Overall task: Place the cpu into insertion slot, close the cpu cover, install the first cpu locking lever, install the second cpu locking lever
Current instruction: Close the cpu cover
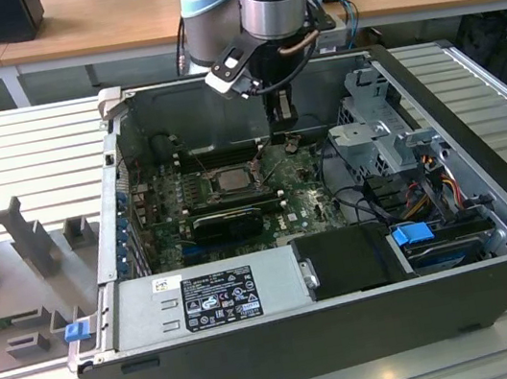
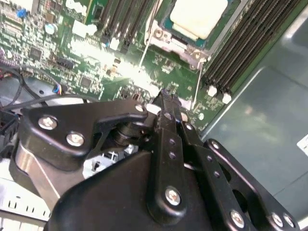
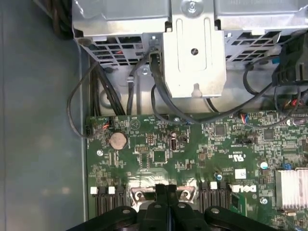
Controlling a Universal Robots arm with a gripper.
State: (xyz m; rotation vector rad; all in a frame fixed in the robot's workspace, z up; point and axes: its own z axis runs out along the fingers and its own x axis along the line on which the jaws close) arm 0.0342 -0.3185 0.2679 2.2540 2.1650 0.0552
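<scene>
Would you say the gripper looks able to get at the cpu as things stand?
Probably yes. The gripper hangs down inside the open case, close beside the cpu, and nothing appears to stand over the chip.

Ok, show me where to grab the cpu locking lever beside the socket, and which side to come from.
Grip the locking lever at its end towards the gripper, which looks free. It is a thin wire rod angled up off the board, so probably come straight down with the fingers across its length; sideways, the memory slots beside it leave little room.
</scene>
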